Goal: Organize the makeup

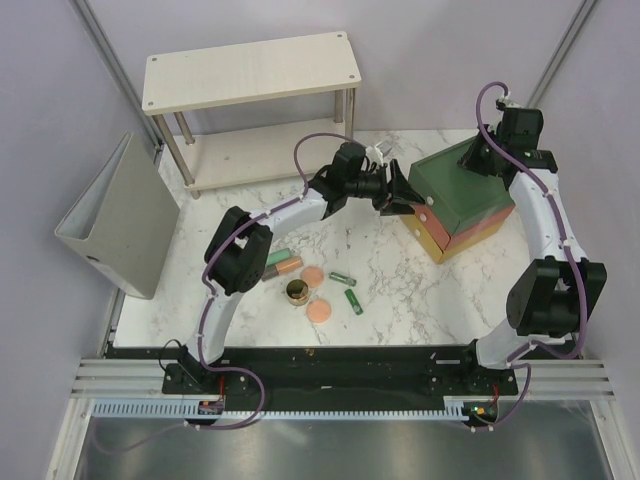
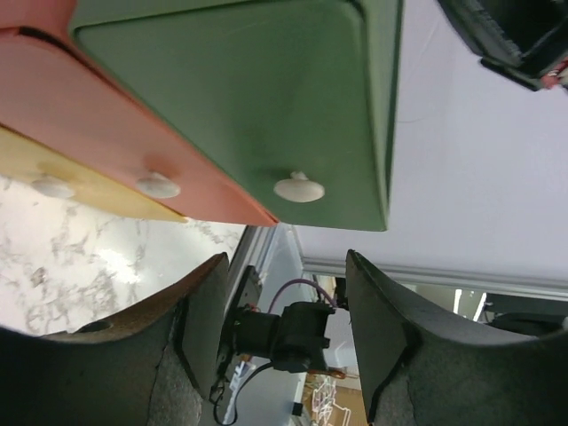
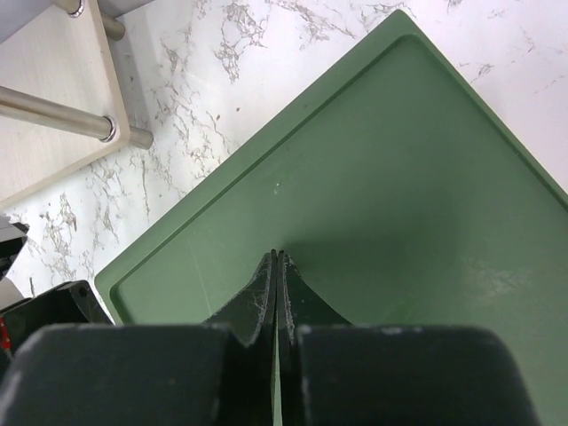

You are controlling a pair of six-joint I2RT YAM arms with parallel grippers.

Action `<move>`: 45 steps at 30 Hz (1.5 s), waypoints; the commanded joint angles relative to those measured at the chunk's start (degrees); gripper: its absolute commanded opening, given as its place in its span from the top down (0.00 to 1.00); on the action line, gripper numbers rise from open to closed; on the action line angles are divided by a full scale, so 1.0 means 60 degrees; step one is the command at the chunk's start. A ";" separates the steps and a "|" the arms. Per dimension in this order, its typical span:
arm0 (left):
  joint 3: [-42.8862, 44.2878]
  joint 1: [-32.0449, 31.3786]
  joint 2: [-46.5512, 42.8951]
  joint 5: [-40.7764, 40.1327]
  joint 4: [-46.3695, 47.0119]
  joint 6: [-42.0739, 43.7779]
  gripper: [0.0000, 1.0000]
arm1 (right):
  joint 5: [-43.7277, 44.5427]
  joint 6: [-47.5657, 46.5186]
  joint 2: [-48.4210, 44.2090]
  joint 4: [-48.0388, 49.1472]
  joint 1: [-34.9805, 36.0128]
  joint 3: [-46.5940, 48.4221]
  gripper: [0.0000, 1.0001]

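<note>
Makeup (image 1: 312, 285) lies loose on the marble table (image 1: 400, 300) left of centre, with tubes (image 1: 283, 263), pink discs (image 1: 312, 275) and a dark jar (image 1: 297, 292) close together. Further right the left gripper (image 1: 402, 196) is released, its fingers (image 2: 200, 319) apart just short of the green drawer's knob (image 2: 299, 188). Above the drawer box (image 1: 470, 200) the right gripper (image 3: 277, 259) is clenched on nothing, its tips at the green top.

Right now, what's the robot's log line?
left gripper: open, facing white round knob on green top drawer | right gripper: shut over green-red-yellow drawer box | small makeup pieces: untouched on marble table
</note>
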 commanded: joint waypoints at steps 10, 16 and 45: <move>0.0857 -0.0213 0.0916 0.0491 0.2166 -0.1991 0.46 | 0.0395 -0.0132 -0.0118 -0.0555 -0.0032 -0.0945 1.00; 0.0901 -0.0257 0.1019 0.0359 0.2253 -0.1889 0.47 | 0.0366 -0.0118 -0.0162 -0.0526 -0.0018 -0.1077 1.00; 0.1399 -0.0418 0.1532 -0.0417 0.2854 -0.2401 0.59 | 0.0044 -0.0147 -0.0440 -0.0394 -0.0018 -0.1604 1.00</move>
